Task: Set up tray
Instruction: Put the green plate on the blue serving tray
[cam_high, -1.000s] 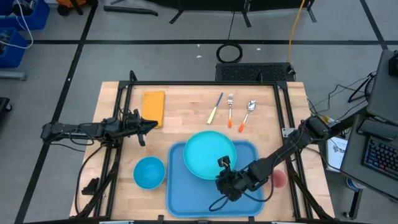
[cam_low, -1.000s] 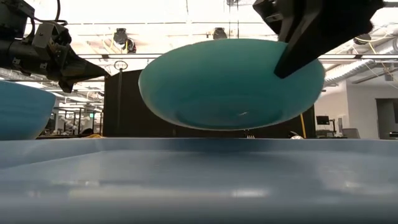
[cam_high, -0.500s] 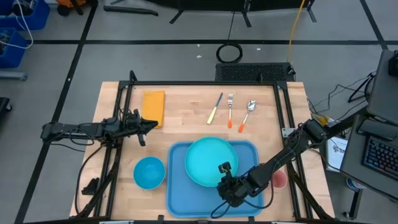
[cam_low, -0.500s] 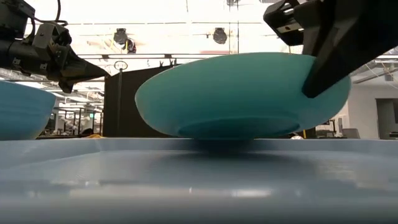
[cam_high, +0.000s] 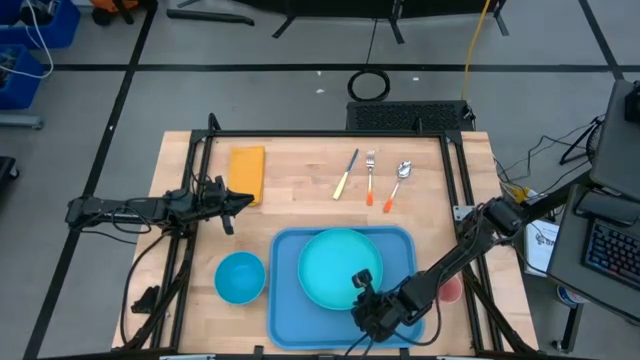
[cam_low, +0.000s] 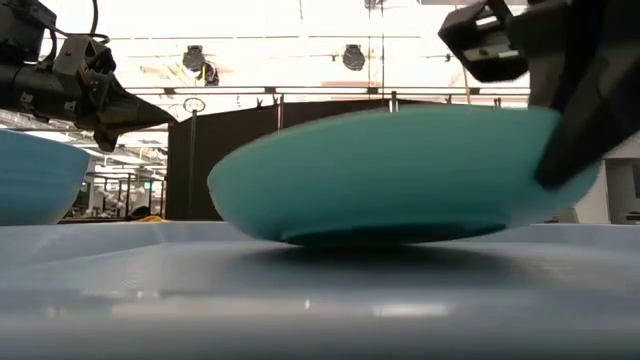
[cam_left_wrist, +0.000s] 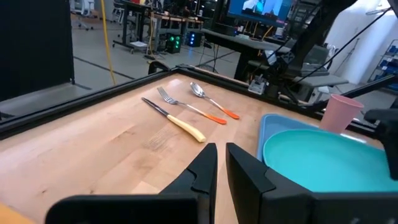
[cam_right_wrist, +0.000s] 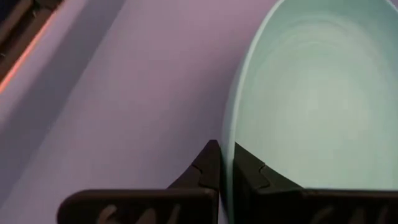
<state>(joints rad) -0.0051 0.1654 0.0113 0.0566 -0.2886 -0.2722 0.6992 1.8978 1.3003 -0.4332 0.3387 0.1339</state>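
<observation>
We took the blue tray (cam_high: 290, 300) as our landmark; it lay flat at the near middle of the wooden table (cam_high: 300, 185), its long side running across the table. Inside the tray sat the turquoise plate (cam_high: 338, 265), filling most of the tray's middle and far part, with bare tray floor showing along the left rim and near the front rim. In the low view the plate's (cam_low: 400, 175) foot looked to be on or just above the tray (cam_low: 300, 290) floor, slightly tilted; we could not tell which.

The right gripper (cam_high: 366, 292) was over the tray's near right part, at the plate's near rim. In its wrist view its fingers (cam_right_wrist: 214, 165) were pinched tight on the plate's (cam_right_wrist: 311, 106) edge, one on each side of the rim, above the tray (cam_right_wrist: 124, 99) floor.

Left of the tray, just beside its rim, stood a small blue bowl (cam_high: 240, 276). Right of the tray, close to its rim, a pink cup (cam_high: 450, 290) was partly hidden by the right arm. Beyond the tray's far rim lay a knife (cam_high: 346, 174), a fork (cam_high: 370, 176) and a spoon (cam_high: 397, 184), with open wood between them and the tray. The orange-yellow napkin (cam_high: 246, 172) lay well beyond the tray's far left corner.

The left gripper (cam_high: 243, 202) hung over the table left of the tray's far corner, near the napkin, its fingers (cam_left_wrist: 205, 171) nearly together on nothing.
</observation>
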